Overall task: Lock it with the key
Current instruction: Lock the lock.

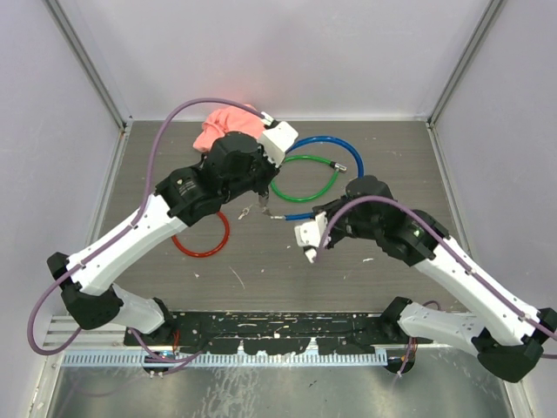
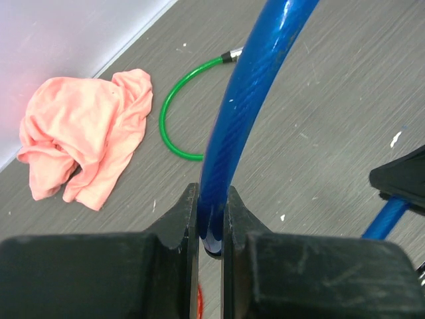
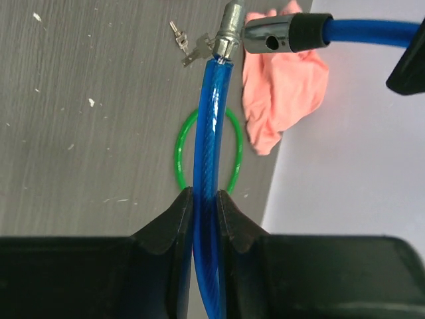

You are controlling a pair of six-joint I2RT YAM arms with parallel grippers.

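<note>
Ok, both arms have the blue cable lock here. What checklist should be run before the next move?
1. Left gripper clamped on the blue plastic-coated cable: ok.
2. Right gripper clamped on the same cable: ok.
3. Silver metal pin inside the metal lock barrel: not ok. It sits beside the barrel, and the side hole looks empty.
4. Small metal keys seated in the barrel: not ok, they lie on the table.
5. Green cable loop and pink cloth clear of both grippers: ok, both lie apart from them.
</note>
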